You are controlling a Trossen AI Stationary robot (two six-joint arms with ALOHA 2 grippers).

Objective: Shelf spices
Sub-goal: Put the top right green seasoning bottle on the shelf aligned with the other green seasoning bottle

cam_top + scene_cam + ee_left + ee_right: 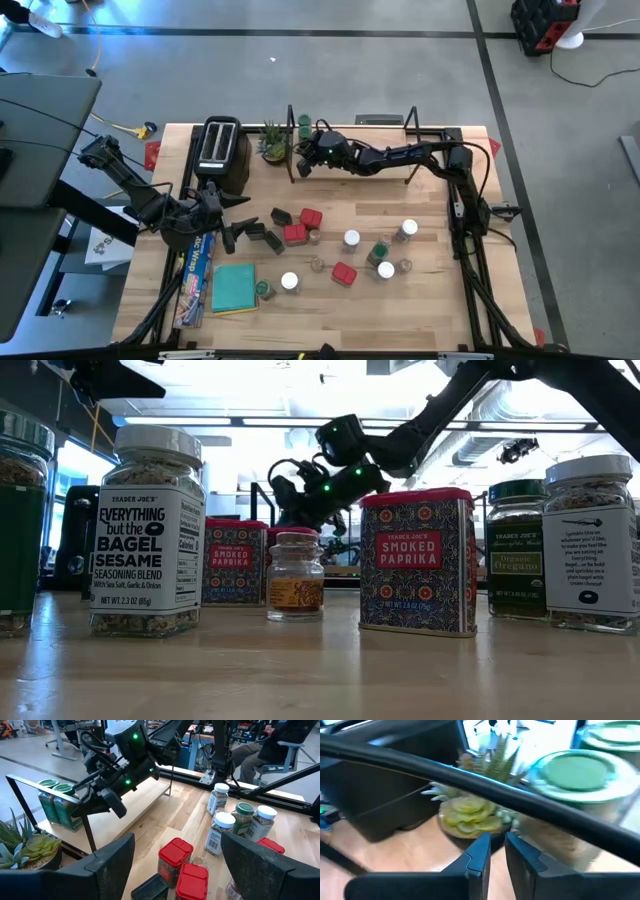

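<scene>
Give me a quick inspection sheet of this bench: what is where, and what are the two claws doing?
Surface: light wood table.
Job's things: two green-lidded jars already on the shelf; the other spices are loose on the table.
Clutter: toaster, potted plant, teal pad.
Grippers: right gripper at the shelf's left end, nearly shut, empty; left gripper open over the dark tins.
Cables: yellow cable on the floor.
Surroundings: a seated person beyond the table.
</scene>
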